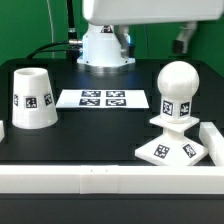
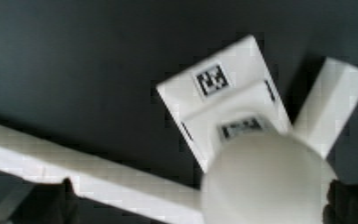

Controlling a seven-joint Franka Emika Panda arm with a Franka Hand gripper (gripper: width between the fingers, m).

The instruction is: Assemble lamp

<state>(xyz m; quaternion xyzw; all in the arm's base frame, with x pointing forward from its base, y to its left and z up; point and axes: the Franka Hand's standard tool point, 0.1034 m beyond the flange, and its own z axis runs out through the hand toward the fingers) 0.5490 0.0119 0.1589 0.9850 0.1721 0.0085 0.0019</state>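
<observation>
The lamp's round-headed bulb stands upright in the flat square base at the exterior view's right. The tapered cone shade stands alone at the exterior view's left. A grey part of my gripper hangs a little above the bulb. In the wrist view I look down on the bulb head and the tagged base. My gripper is open; its dark fingertips stand wide apart on either side of the bulb head, not closed on it.
The marker board lies between the shade and the base. A white rail runs along the table's front edge, with a white block beside the base. The white robot body stands at the back.
</observation>
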